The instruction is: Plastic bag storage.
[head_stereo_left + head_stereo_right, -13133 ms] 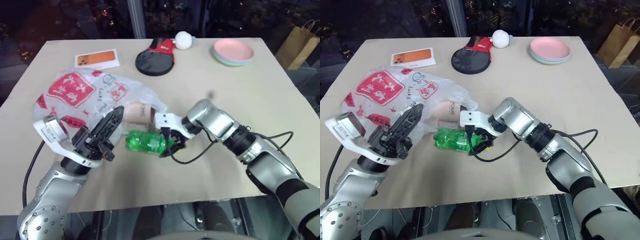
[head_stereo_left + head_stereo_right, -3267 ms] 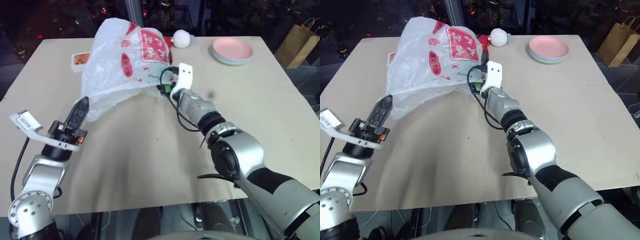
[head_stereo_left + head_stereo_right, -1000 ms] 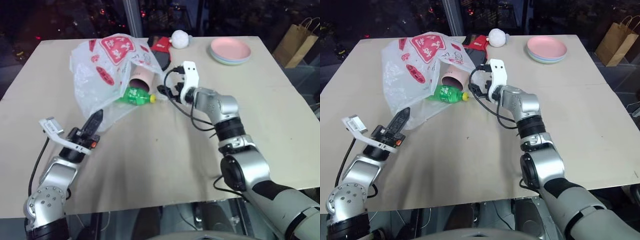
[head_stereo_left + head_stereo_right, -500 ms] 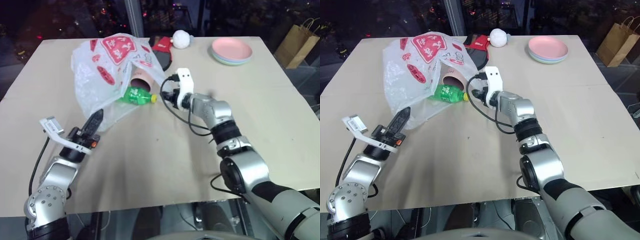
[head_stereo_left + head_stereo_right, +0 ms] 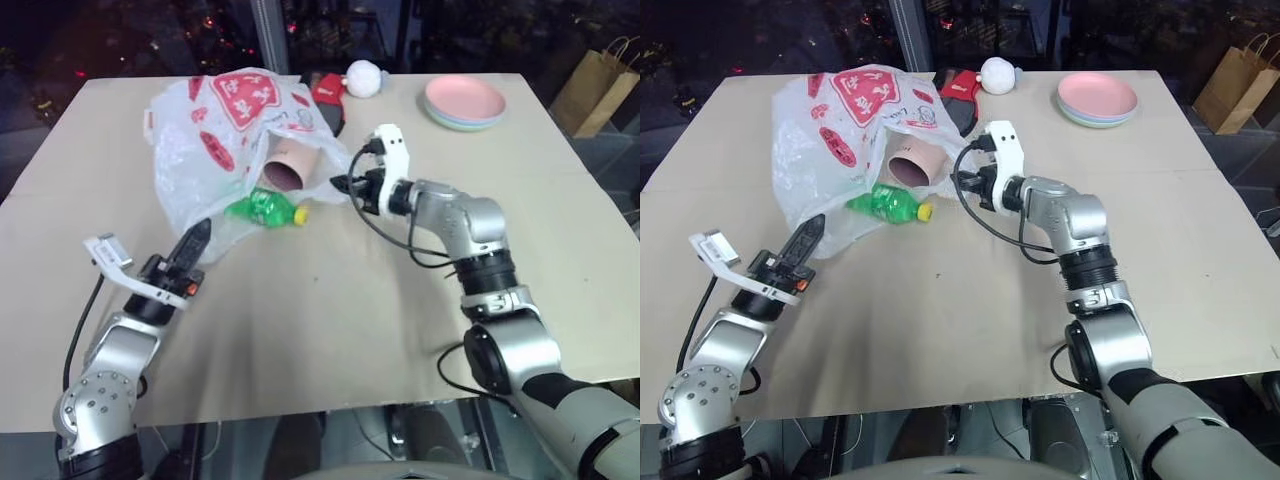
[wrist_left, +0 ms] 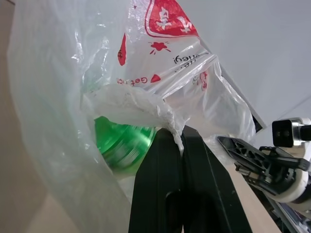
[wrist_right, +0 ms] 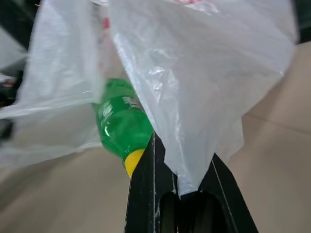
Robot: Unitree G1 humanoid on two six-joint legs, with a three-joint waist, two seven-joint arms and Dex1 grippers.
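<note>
My left claw point(image 5: 198, 235) still pinches the near edge of the plastic bag point(image 5: 225, 130) on the counter point(image 5: 330, 320); my right claw point(image 5: 338, 184), wide open a second ago, now grips its right edge. The green bottle point(image 5: 262, 208) pokes out, pink cup point(image 5: 288, 165) half veiled

My left gripper point(image 6: 181, 138) above table, left of middle, fingers pinched on plastic bag point(image 5: 215, 140) film, pointing forward, slightly up. My right gripper point(image 7: 182, 191) across middle, level, pointing left, clamped on bag edge.
</note>
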